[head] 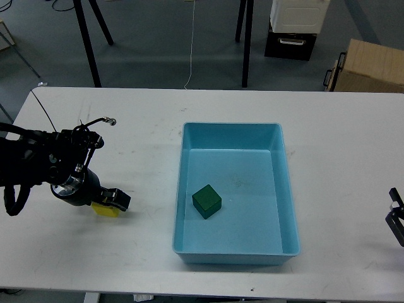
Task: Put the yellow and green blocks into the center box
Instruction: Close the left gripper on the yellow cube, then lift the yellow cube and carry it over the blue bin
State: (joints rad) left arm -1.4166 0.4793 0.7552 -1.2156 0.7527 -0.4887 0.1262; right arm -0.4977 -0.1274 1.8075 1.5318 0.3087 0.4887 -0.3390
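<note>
You have two small blocks in view: one green block (207, 201) and one yellow block (105, 210). There is one light blue box (288, 183) on one white tabletop (341, 132). Beyond the tabletop you can count one brown wooden cabinet (369, 66) and one white-and-black crate (293, 28). Two arms show.
</note>
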